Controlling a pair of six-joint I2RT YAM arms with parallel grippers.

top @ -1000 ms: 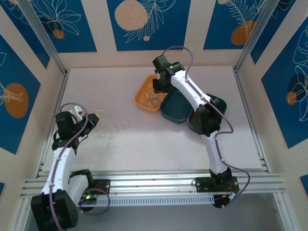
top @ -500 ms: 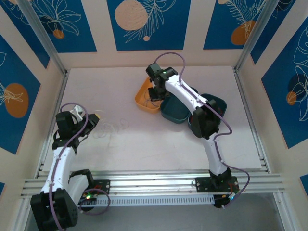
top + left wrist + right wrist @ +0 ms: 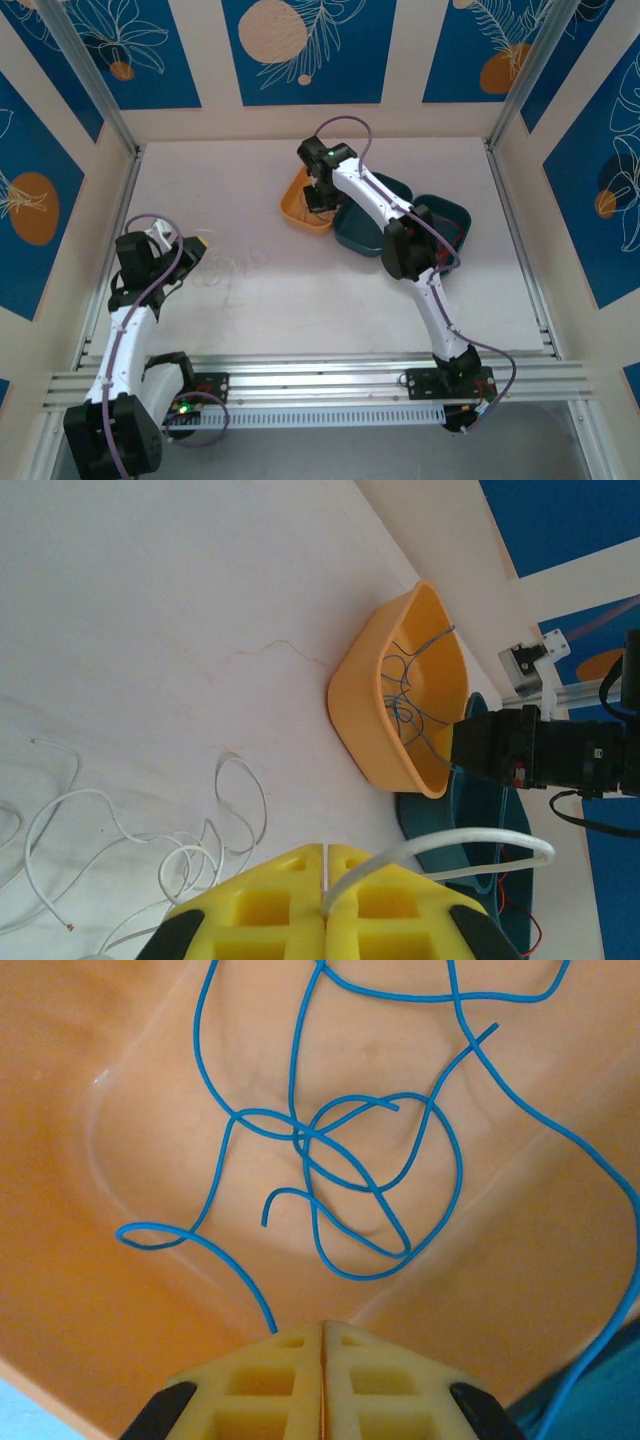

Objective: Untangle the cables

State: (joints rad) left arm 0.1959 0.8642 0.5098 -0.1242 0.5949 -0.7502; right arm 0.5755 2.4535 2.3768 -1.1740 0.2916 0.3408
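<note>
Loose white cables [image 3: 228,268] lie in loops on the table by my left gripper [image 3: 204,243]. In the left wrist view the left gripper [image 3: 325,848] is shut on one white cable [image 3: 470,838], which arcs off to the right; more white loops [image 3: 190,850] lie to its left. Tangled blue cables [image 3: 340,1140] lie inside the orange tray [image 3: 293,208]. My right gripper [image 3: 322,1325] hangs inside that tray with its jaws together. One blue strand runs behind its left finger [image 3: 250,1380]; I cannot tell whether it is pinched.
Two teal trays [image 3: 362,238] [image 3: 455,212] stand right of the orange tray [image 3: 375,715]; a thin red wire [image 3: 512,912] shows by the nearer one. The right arm [image 3: 400,215] stretches over them. Frame rails line the table's sides and near edge.
The right gripper has moved left and down into the orange tray, and its jaws have come together. The left arm has stayed put with the white cable.
</note>
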